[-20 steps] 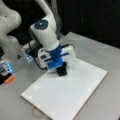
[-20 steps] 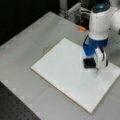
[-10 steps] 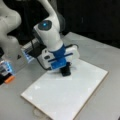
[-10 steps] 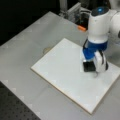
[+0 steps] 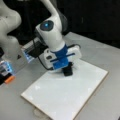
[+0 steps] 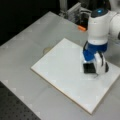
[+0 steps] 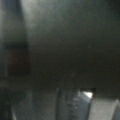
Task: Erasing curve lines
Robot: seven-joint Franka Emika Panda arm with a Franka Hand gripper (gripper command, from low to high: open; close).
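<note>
Gripper (image 6: 89, 68) farther down whiteboard (image 6: 65, 67) than before; curve lines indiscernible.

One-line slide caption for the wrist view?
Wrist view, mostly dark and indistinct: only a small bright patch near the bottom edge; no gripper or curve lines can be made out.

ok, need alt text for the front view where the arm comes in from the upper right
A white and blue Panda arm presses a dark block at its gripper onto the right part of a white rectangular board lying on a grey table. No curve lines can be made out on the board. A small orange object sits beyond the board's far edge.
</note>
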